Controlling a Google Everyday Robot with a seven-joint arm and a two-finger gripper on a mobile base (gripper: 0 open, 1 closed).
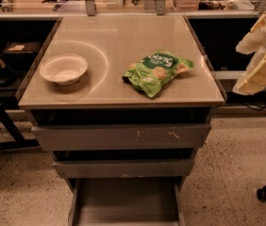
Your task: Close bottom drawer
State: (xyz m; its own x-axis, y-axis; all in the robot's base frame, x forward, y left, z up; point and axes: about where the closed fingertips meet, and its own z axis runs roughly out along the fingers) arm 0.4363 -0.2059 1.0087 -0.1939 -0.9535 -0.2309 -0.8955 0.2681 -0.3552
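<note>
Bottom drawer [126, 204] stands pulled out at the foot of the cabinet, with the gripper [261, 55] off to the right.

The drawer is the lowest of 3, below the mid drawer [123, 167] and the scratched top drawer [121, 136]; its grey tray shows and its front runs out of view at the lower edge. On the cabinet top [119, 32] a white bowl [64, 68] sits left and a green snack bag [157, 72] right, well apart. The gripper hangs at the right edge, beside the top and clear of all 3 drawers; I cannot tell whether it is wide or narrow.
</note>
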